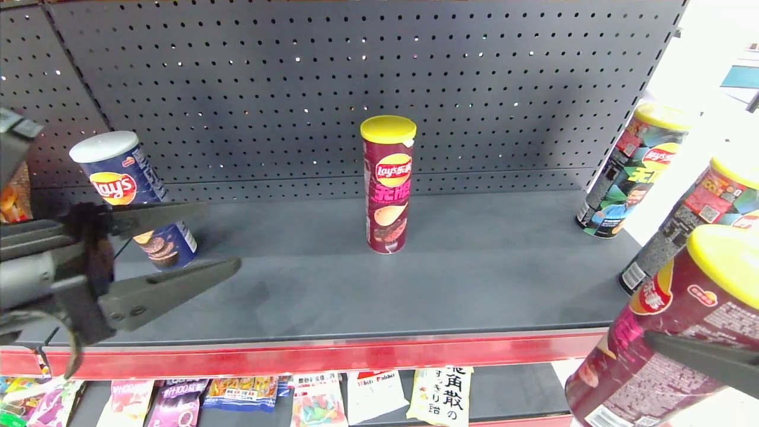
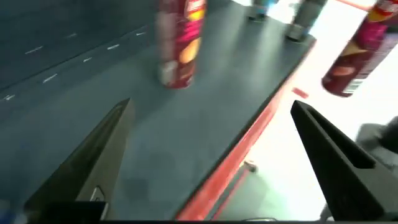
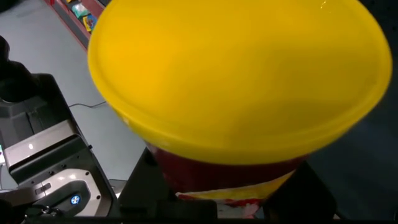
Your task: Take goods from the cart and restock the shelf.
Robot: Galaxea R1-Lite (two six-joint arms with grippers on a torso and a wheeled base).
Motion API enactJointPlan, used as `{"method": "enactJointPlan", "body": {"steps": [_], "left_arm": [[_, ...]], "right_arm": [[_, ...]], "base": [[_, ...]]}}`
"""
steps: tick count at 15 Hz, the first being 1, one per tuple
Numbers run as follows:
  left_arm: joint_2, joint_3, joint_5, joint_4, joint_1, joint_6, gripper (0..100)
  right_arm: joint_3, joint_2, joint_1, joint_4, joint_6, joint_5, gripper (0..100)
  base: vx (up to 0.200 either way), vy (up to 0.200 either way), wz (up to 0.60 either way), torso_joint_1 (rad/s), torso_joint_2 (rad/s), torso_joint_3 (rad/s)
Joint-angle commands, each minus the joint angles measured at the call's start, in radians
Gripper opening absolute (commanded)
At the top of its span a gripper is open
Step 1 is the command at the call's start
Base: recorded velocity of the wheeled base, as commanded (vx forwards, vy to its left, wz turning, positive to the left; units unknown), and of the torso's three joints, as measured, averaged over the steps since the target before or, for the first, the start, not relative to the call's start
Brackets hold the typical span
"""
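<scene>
A maroon chip can with a yellow lid [image 1: 388, 184] stands upright mid-shelf, also visible in the left wrist view [image 2: 180, 43]. A blue chip can with a white lid [image 1: 133, 198] stands at the shelf's back left. My left gripper [image 1: 220, 236] hangs open and empty over the shelf's front left, in front of the blue can and apart from it; its wrist view shows bare shelf between the spread fingers [image 2: 211, 106]. A second maroon can [image 1: 670, 338] is held off the shelf's front right corner, my right gripper shut on it, one finger [image 1: 699, 359] across its side. Its yellow lid [image 3: 239, 74] is close to the right wrist camera.
Two dark yellow-lidded cans [image 1: 637, 169] [image 1: 694, 219] stand at the shelf's right end. The grey shelf [image 1: 486, 279] has a red front lip [image 1: 320, 356] and a pegboard back [image 1: 356, 71]. Snack packets [image 1: 373, 397] lie on the level below.
</scene>
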Motion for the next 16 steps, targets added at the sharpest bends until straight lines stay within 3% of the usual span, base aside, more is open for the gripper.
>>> {"method": "enactJointPlan", "body": {"steps": [1, 2, 3, 9, 16], "left_arm": [[0.289, -0.144, -0.015, -0.037, -0.092, 0.066, 100], [0.32, -0.161, -0.008, -0.037, -0.094, 0.087, 100], [0.398, -0.221, 0.002, -0.048, -0.102, 0.13, 100], [0.583, -0.449, 0.031, -0.092, -0.163, 0.126, 100], [0.674, -0.564, 0.043, -0.092, -0.181, 0.123, 100]], "right_arm": [[-0.002, 0.002, -0.001, -0.001, 0.0, 0.001, 0], [-0.007, 0.002, -0.002, -0.001, 0.002, 0.001, 0], [-0.016, 0.006, -0.002, -0.001, 0.002, -0.001, 0], [-0.028, 0.019, -0.002, -0.001, 0.002, -0.001, 0], [-0.019, 0.019, -0.004, 0.001, 0.002, -0.004, 0]], "base": [[0.0, 0.0, 0.0, 0.0, 0.0, 0.0], [0.0, 0.0, 0.0, 0.0, 0.0, 0.0], [0.0, 0.0, 0.0, 0.0, 0.0, 0.0], [0.0, 0.0, 0.0, 0.0, 0.0, 0.0], [0.0, 0.0, 0.0, 0.0, 0.0, 0.0]]}}
